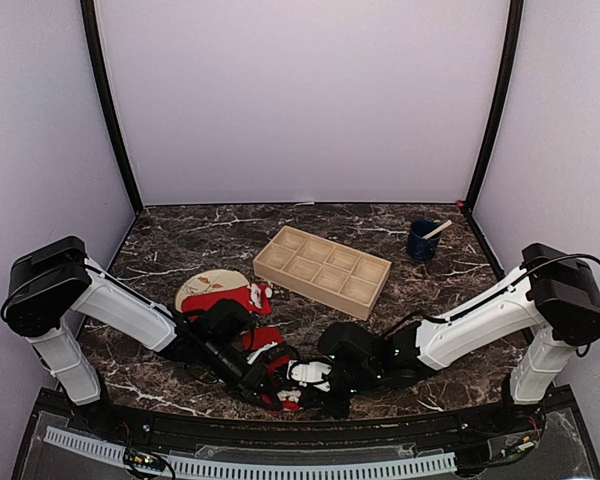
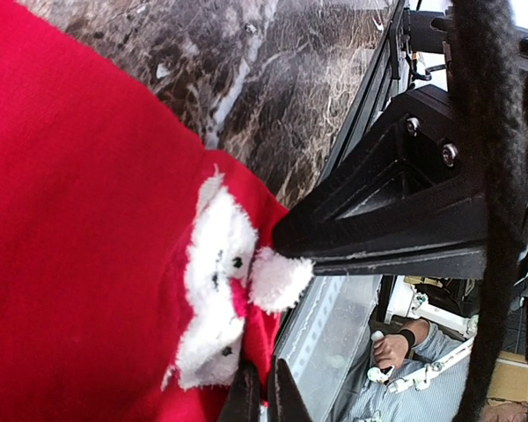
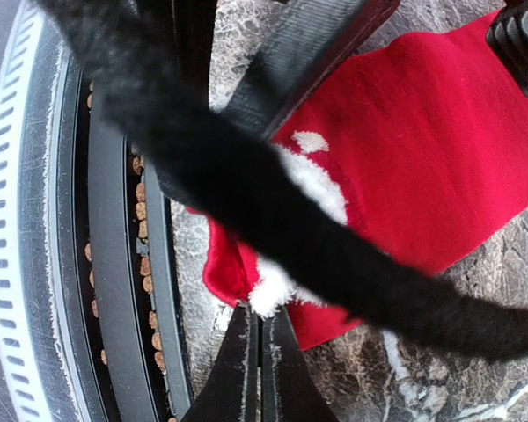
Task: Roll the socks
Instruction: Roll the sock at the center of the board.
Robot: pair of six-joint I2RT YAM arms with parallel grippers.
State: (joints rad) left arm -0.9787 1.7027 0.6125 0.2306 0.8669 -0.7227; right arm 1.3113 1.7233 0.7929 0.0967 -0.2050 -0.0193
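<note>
Left gripper (image 2: 262, 400): pinched shut on a side edge of the red sock (image 2: 88, 264)
Sock: flat at the near edge of the table (image 1: 170, 250), its long way running between both grippers
Right gripper (image 3: 258, 347): pinched shut on its fluffy white end

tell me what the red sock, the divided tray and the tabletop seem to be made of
The red sock: soft knit fabric, matte, with fuzzy white trim. The divided tray: probably pale unfinished wood, matte. The tabletop: dark marble look with white veins, slight sheen; may be laminate.
</note>
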